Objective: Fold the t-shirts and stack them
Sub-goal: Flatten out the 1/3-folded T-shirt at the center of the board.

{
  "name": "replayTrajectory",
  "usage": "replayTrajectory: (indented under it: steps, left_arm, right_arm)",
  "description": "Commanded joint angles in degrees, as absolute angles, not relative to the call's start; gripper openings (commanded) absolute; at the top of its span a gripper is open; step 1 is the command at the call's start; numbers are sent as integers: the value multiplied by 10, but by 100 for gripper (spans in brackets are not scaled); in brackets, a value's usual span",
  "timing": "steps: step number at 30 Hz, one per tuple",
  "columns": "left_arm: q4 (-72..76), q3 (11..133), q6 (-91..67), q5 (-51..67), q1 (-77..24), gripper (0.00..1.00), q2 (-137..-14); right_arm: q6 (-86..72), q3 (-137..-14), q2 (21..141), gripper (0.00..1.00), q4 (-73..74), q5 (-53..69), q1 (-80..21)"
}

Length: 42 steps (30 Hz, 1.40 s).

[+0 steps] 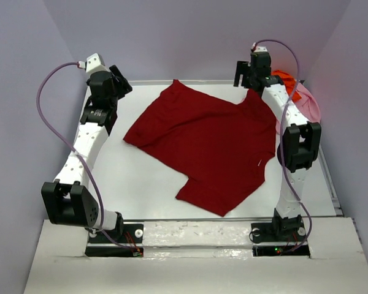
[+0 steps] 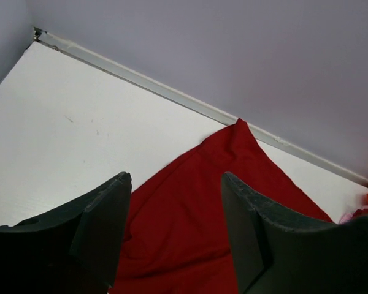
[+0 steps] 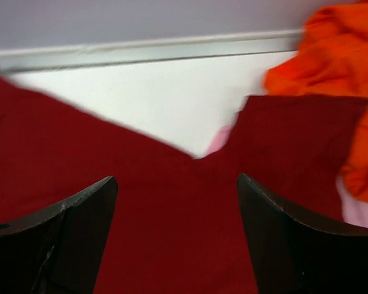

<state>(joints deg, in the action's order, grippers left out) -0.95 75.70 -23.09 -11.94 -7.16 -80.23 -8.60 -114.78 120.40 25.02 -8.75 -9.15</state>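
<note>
One dark red t-shirt (image 1: 208,144) lies spread across the middle of the white worktop (image 1: 135,184). At the far edge, the left jaws and the right jaws both stand wide, empty. One orange t-shirt (image 3: 331,55) and one pink t-shirt (image 1: 311,107) are bunched in the far right corner.

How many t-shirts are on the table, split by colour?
Dark red t-shirt: 1
Orange t-shirt: 1
Pink t-shirt: 1
Total: 3

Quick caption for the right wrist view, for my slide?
Right gripper, jaws open, over the dark red t-shirt; orange t-shirt at right.
</note>
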Motion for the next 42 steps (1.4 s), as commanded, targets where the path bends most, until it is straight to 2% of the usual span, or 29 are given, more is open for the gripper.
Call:
replayTrajectory:
  steps: [1,7,17,25,33,38,42]
  left_arm:
    - [1,754,-236,-99,-81,70,-795]
    - [9,741,-230,-97,-84,72,-756]
    - [7,736,-218,-135,-91,74,-749]
    - [7,736,-220,-120,-91,74,-765]
    - [7,737,-218,-118,-91,74,-761]
    - [7,736,-220,-113,-90,74,-763]
    - [9,737,-217,-110,-90,74,-763]
  right_arm:
    - [-98,-1100,1134,83,230,-28,-183]
    - [-123,-1087,1195,81,200,37,-272]
    - [-158,-1275,1358,75,245,111,-365]
    - [-149,-1367,1432,72,248,220,-431]
    - [-175,-1326,1436,74,153,324,-444]
    - [-192,-1267,1450,74,82,344,-455]
    - [-205,-1276,1478,74,75,355,-455]
